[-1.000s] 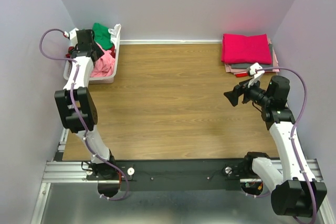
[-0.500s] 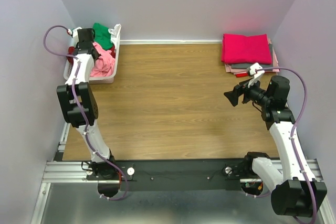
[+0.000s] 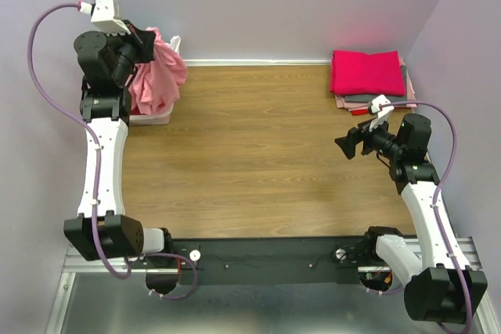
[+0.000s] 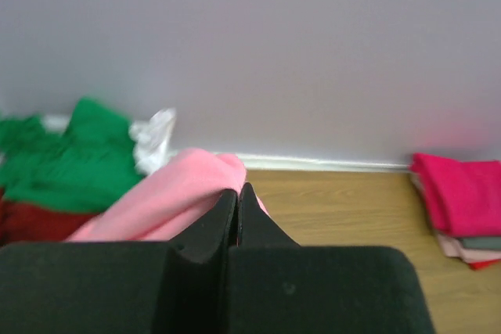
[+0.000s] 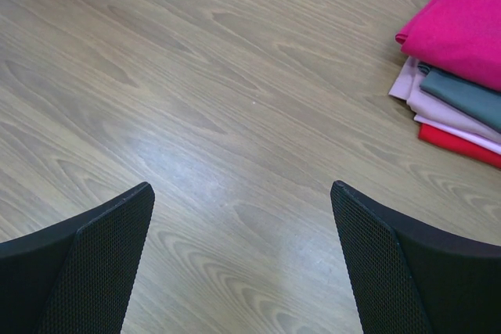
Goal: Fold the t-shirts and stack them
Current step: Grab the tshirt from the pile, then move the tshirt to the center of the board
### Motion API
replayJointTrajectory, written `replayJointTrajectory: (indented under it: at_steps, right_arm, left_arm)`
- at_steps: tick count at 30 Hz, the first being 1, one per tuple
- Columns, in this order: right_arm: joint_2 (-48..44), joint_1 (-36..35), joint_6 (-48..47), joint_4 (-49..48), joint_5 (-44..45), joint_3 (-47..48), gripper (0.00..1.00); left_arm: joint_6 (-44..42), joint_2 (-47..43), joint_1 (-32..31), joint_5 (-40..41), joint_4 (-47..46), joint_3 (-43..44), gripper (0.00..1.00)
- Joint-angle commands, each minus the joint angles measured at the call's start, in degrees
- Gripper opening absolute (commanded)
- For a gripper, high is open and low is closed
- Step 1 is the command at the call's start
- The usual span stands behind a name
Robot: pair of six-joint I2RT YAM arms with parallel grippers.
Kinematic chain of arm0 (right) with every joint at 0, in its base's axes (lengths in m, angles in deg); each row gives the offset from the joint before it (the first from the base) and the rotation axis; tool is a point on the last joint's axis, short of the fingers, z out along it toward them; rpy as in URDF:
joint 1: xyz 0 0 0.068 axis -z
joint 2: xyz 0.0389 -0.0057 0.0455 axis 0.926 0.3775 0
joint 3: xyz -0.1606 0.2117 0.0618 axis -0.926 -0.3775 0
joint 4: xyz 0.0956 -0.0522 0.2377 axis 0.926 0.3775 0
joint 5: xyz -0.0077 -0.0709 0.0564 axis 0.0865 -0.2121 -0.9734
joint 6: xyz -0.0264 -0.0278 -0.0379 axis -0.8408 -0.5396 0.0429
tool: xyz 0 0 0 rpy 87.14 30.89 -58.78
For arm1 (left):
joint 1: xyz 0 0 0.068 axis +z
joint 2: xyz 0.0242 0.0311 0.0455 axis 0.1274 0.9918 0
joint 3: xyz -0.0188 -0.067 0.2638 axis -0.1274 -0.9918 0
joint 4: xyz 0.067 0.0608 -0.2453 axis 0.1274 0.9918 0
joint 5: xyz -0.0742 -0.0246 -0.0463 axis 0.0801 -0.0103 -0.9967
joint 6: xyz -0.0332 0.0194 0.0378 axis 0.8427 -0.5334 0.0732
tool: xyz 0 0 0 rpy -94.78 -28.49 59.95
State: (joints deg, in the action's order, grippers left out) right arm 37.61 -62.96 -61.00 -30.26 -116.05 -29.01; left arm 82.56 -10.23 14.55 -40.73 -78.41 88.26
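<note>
My left gripper is shut on a light pink t-shirt, which hangs from it above the back left corner. In the left wrist view the closed gripper pinches the pink t-shirt. Behind it lie a green t-shirt and a dark red one. A stack of folded t-shirts with a magenta one on top sits at the back right; the folded stack shows grey and pink layers. My right gripper hovers open over bare table, in front of the stack.
The white basket stands at the back left, mostly hidden by the hanging pink cloth. Its white edge shows beside the green shirt. Walls close in the back and both sides. The wooden table spreads between the arms.
My left gripper closed on the pink t-shirt in the basket, then rose and pulled it up out of the basket. The right arm has stayed still.
</note>
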Motion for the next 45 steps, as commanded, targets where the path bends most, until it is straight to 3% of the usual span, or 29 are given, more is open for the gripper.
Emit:
replayJointTrajectory:
  at_steps: [1, 6, 12, 18, 21, 23, 24, 25, 28, 32, 35, 40, 45]
  right_arm:
    - [-0.1, 0.1, -1.4, 0.5, 1.7, -1.0, 1.00]
    - [0.1, 0.2, -2.1, 0.5, 3.0, -1.1, 1.00]
    - [0.3, 0.3, -2.8, 0.5, 4.4, -1.4, 1.00]
    - [0.4, 0.9, -3.2, 0.5, 4.8, -1.5, 1.00]
    - [0.5, 1.2, -3.3, 0.5, 4.8, -1.6, 1.00]
    - [0.6, 1.2, -3.3, 0.4, 4.8, -1.6, 1.00]
    - [0.7, 1.3, -3.4, 0.4, 4.8, -1.7, 1.00]
    - [0.8, 1.3, -3.4, 0.5, 4.8, -1.7, 1.00]
    - [1.2, 1.4, -3.6, 0.4, 4.4, -1.9, 1.00]
    - [1.9, 1.5, -4.7, 0.6, -0.1, -2.6, 1.00]
    - [2.4, 1.5, -6.2, 1.5, -5.2, -3.2, 1.00]
    - [2.1, 1.5, -11.0, 2.5, -10.7, -4.9, 1.00]
    - [4.2, 2.9, -14.2, 4.4, -13.7, -5.8, 1.00]
  left_arm:
    - [-0.2, -3.0, -2.5, -14.6, -5.5, 3.8, 0.00]
    - [1.7, -4.5, -8.9, -21.8, -6.4, 8.1, 0.00]
    - [3.0, -6.4, -15.7, -25.9, -7.7, 6.3, 0.00]
    - [3.8, -10.0, -24.5, -29.4, -10.1, -6.4, 0.00]
    - [4.7, -11.5, -27.6, -29.0, -13.2, -16.7, 0.01]
    - [5.5, -11.3, -28.4, -27.9, -14.1, -24.9, 0.19]
    - [5.3, -11.1, -28.8, -25.5, -14.1, -27.4, 0.37]
    - [4.8, -10.8, -28.9, -24.1, -13.9, -29.6, 0.65]
    - [-1.1, -10.3, -29.1, -14.7, -7.6, -32.7, 0.72]
    - [-12.1, -13.5, -29.1, 4.4, 2.9, -27.8, 0.79]
    - [-16.3, -17.5, -29.1, 11.3, 4.1, -26.9, 0.87]
    - [-18.8, -26.0, -29.0, 15.3, -1.5, -34.4, 0.96]
    - [-17.5, -33.4, -29.0, 17.5, -10.5, -46.0, 0.98]
